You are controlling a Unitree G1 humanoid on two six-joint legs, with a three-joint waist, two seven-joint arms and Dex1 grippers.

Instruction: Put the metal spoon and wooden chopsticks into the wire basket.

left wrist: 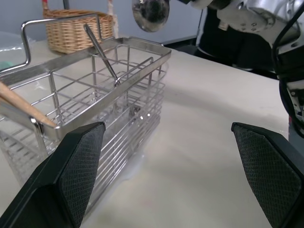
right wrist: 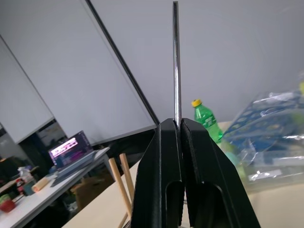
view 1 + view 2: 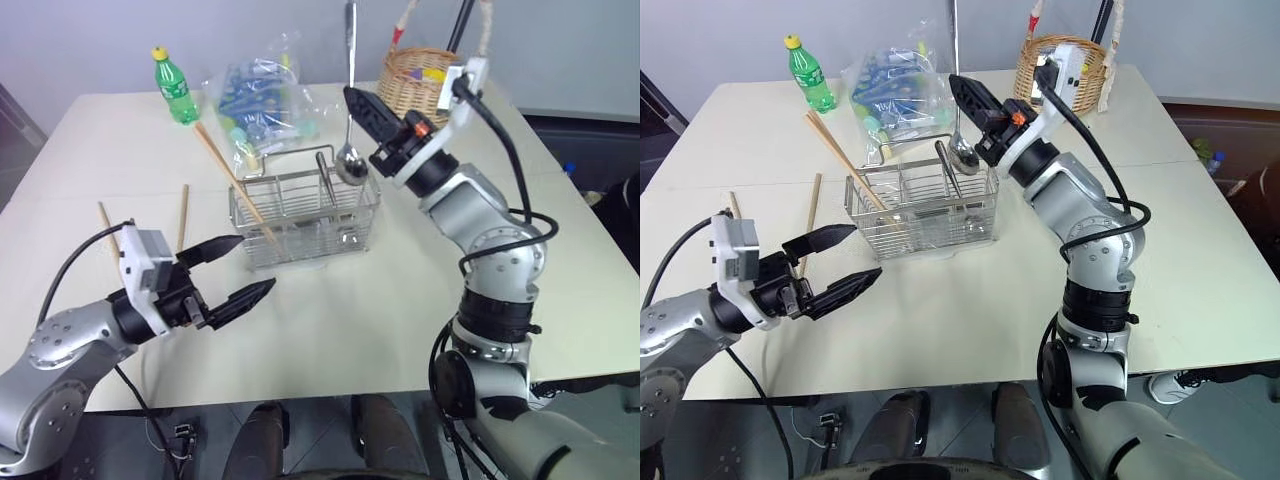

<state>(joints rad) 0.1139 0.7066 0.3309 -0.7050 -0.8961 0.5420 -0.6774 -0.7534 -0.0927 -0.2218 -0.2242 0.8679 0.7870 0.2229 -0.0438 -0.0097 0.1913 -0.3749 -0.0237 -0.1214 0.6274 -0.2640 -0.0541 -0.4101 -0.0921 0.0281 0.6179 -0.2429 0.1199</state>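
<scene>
White table (image 3: pixel 400 300) under both arms. Right pincer (image 3: pixel 360 103) clamped on metal spoon (image 3: pixel 350 90), handle up, bowl hanging just above far end of wire basket (image 3: pixel 305 215). Two wooden chopsticks (image 3: pixel 232 175) lean in basket's other end; two more (image 3: pixel 183 215) lie beyond left pincer (image 3: pixel 240 270), fingers apart, empty, near basket.
</scene>
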